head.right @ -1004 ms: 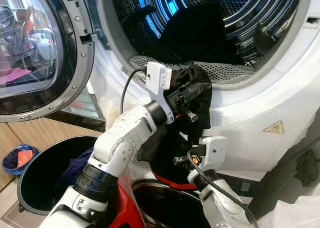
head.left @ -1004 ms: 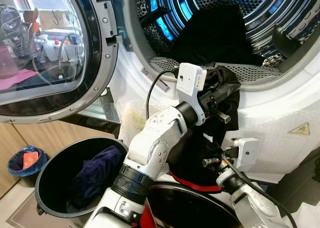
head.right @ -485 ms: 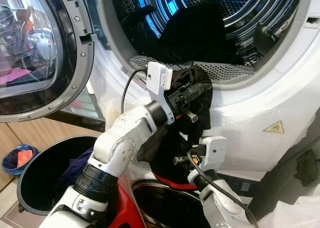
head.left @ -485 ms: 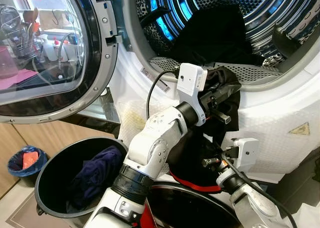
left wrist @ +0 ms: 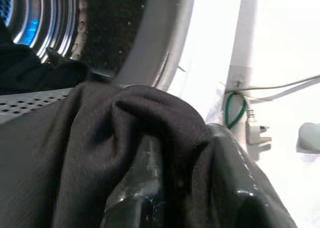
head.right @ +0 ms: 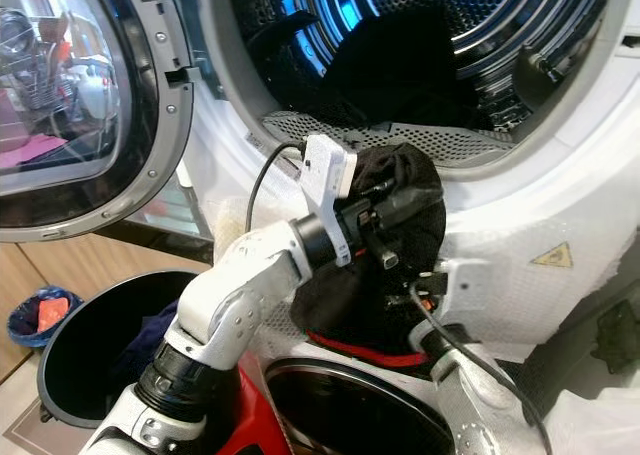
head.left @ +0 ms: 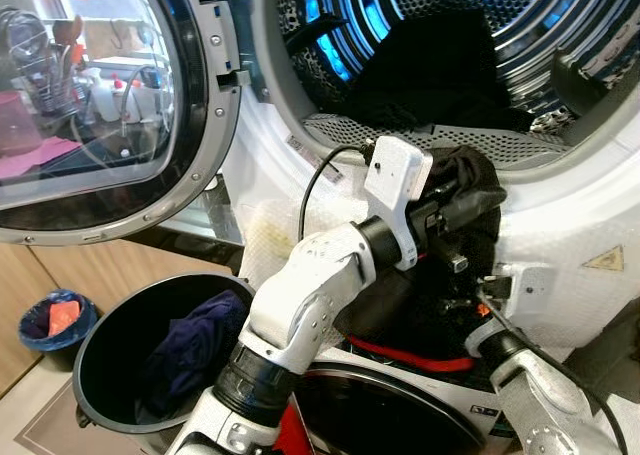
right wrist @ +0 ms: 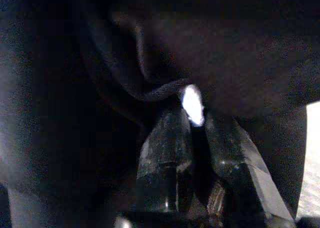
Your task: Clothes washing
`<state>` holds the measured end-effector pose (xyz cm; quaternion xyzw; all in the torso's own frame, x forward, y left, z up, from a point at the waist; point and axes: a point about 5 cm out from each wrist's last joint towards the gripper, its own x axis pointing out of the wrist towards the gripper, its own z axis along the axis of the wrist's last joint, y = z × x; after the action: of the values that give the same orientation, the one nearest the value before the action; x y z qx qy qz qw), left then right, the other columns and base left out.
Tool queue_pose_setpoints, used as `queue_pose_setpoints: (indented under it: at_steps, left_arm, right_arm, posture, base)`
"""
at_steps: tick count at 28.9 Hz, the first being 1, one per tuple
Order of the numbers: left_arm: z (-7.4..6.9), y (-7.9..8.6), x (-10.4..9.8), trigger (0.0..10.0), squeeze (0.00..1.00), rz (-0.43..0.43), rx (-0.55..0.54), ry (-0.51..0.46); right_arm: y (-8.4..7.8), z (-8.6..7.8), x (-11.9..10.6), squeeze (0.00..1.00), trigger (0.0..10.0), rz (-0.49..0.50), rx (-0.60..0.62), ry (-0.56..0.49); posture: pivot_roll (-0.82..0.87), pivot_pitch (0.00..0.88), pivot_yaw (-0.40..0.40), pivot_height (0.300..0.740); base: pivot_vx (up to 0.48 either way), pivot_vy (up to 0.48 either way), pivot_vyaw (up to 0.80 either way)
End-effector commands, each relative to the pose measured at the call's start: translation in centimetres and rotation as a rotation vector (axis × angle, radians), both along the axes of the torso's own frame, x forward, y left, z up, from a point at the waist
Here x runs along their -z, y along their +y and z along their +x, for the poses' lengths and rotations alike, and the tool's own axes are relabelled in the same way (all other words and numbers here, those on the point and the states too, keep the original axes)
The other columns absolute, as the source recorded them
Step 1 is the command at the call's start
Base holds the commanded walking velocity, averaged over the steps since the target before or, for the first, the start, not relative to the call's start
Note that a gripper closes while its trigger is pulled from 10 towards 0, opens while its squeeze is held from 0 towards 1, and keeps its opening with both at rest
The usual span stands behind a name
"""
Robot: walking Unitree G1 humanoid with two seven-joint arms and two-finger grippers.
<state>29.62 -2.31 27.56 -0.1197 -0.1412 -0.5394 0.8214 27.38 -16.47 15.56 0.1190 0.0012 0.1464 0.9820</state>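
1. The black garment (head.left: 455, 240) is a soft, dark cloth with a matte surface. It hangs in a bunch over the lower rim of the washing machine (head.left: 560, 215) opening and falls down the white front.
2. In the left wrist view the cloth looks dark grey-brown with a fine weave, folded in thick wrinkles over the black fingers (left wrist: 145, 188).
3. The left end effector (head.left: 470, 200) is at the rim of the opening — its fingers are pinched on the top of the black garment, with cloth between and around them.
4. The right end effector (right wrist: 195, 138) is lower, pressed into the hanging part of the same garment. Its two fingers are almost together; the view is very dark, so I cannot tell if they hold the cloth.
5. Inside the drum (head.left: 440, 5), lit blue, another dark pile of laundry (head.left: 440, 75) lies on the perforated metal.
6. The round glass door (head.left: 90, 105) stands open at the robot's left.
7. On the floor below the door stands a black bucket (head.left: 105, 350) with a dark blue cloth (head.left: 195, 345) inside — and beside it a small blue bin (head.left: 50, 320).
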Motion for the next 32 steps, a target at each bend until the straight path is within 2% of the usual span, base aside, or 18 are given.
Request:
queue_pose_setpoints:
  at_steps: [1, 12, 20, 21, 22, 23, 24, 25, 31, 32]
  left_arm:
    - [-0.2, 0.1, -0.6, 10.0, 1.00, -0.005, -0.001, -0.027]
    - [-0.7, 1.5, 0.0, 10.0, 1.00, 0.037, -0.026, -0.047]
    - [-0.8, 1.6, 0.0, 10.0, 1.00, 0.040, -0.027, -0.045]
    - [-1.2, 2.5, 0.8, 10.0, 0.92, 0.066, 0.005, -0.049]
    - [-1.7, 3.5, 2.0, 10.0, 0.93, 0.112, 0.045, -0.047]
    - [-1.7, 3.5, 2.0, 10.0, 0.93, 0.112, 0.045, -0.047]
    - [-2.2, 4.3, 2.8, 10.0, 0.93, 0.145, 0.076, -0.043]
    - [-2.5, 5.2, 3.7, 10.0, 0.98, 0.195, 0.103, -0.032]
    - [-2.7, 5.8, 3.9, 10.0, 1.00, 0.209, 0.091, -0.032]
    - [-2.8, 6.1, 4.2, 10.0, 0.98, 0.222, 0.077, -0.028]
  right_arm:
    - [0.2, 0.2, -0.5, 0.00, 10.0, 0.011, 0.000, -0.026]
    - [-1.2, 0.6, -0.9, 0.00, 10.0, 0.002, 0.034, -0.052]
    - [-1.2, 0.6, -0.8, 0.00, 10.0, 0.003, 0.033, -0.052]
    - [-2.2, 0.7, -1.5, 0.00, 10.0, -0.012, 0.035, -0.096]
    - [-3.3, 0.8, -2.3, 0.00, 10.0, -0.035, 0.027, -0.141]
    - [-3.3, 0.8, -2.3, 0.00, 10.0, -0.035, 0.027, -0.141]
    - [-4.0, 0.8, -2.9, 0.00, 10.0, -0.052, 0.021, -0.172]
    - [-4.8, 0.8, -3.4, 0.00, 10.0, -0.080, 0.019, -0.197]
    - [-5.2, 0.7, -3.7, 0.00, 10.0, -0.093, 0.015, -0.213]
    - [-5.2, 0.7, -3.8, 0.00, 10.0, -0.096, 0.001, -0.217]
  posture:
    - [-0.05, 0.000, 0.044, 0.740]
    - [-0.04, 0.000, 0.048, 0.740]
    - [-0.04, 0.000, 0.048, 0.740]
    - [-0.04, 0.000, 0.053, 0.740]
    - [-0.04, 0.000, 0.055, 0.740]
    - [-0.04, 0.000, 0.055, 0.740]
    - [-0.04, 0.000, 0.055, 0.740]
    - [-0.04, 0.000, 0.054, 0.740]
    - [-0.04, 0.000, 0.053, 0.740]
    - [-0.04, 0.000, 0.052, 0.740]
  base:
    - [0.000, 0.000, 0.00]
    - [0.000, 0.000, 0.00]
    - [0.000, 0.000, 0.00]
    - [0.000, 0.000, 0.00]
    - [0.000, 0.000, 0.00]
    - [0.000, 0.000, 0.00]
    - [0.000, 0.000, 0.00]
    - [0.000, 0.000, 0.00]
    - [0.000, 0.000, 0.00]
    - [0.000, 0.000, 0.00]
